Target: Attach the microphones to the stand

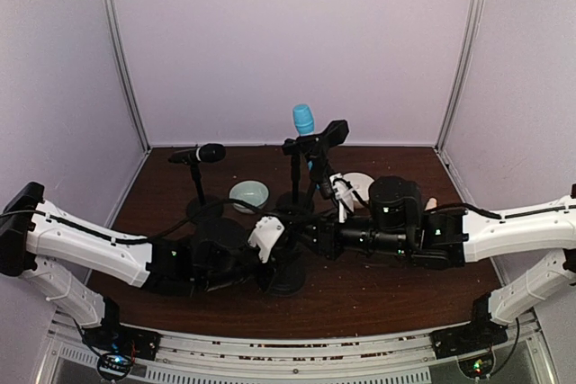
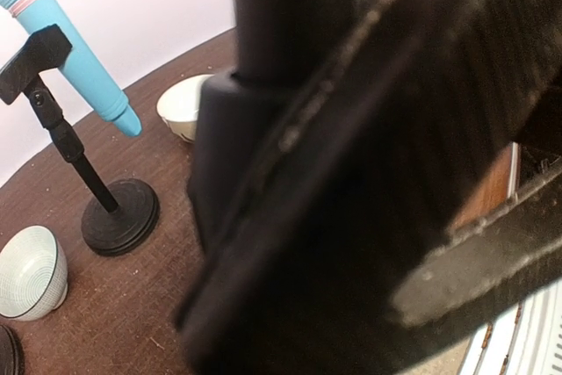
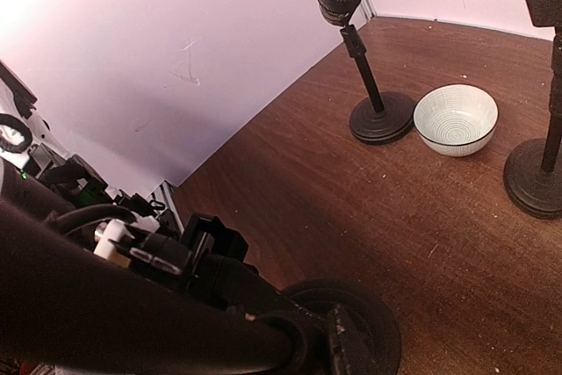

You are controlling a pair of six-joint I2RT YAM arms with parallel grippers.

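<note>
- The left gripper (image 1: 274, 256) is closed low at the near stand (image 1: 290, 278), at the front of the table (image 1: 360, 301). Its wrist view is filled by the black post (image 2: 263, 32), so I cannot tell if it really clamps the post
- The right gripper (image 1: 310, 233) reaches toward the same stand from the other side. Its jaws show clearly in no view, so I cannot tell if they are open or closed
- Just behind the right arm (image 1: 468, 233) a small beige end (image 1: 430, 204) shows. It is probably the cream microphone lying on the table, but most of it is hidden, so I cannot give its direction
- By my judgement such a microphone is a stiff rod, rather light, with a smooth round barrel that may slip or roll between two fingers. The best hold is at the middle of the barrel, below the head, which leaves the tail free for the clip. The grille head should not be squeezed
- Further back, the blue microphone (image 2: 75, 54) sits at the clip (image 2: 33, 57) of the middle stand (image 2: 120, 215). Its long axis is steep, with the head up and the tail free above the table, near a bowl (image 2: 183, 104)
- Farthest, the black microphone (image 1: 205, 153) rests on the far left stand (image 1: 202, 209). It is nearly level, its long axis runs across the table, and in the top view its head points right
</note>
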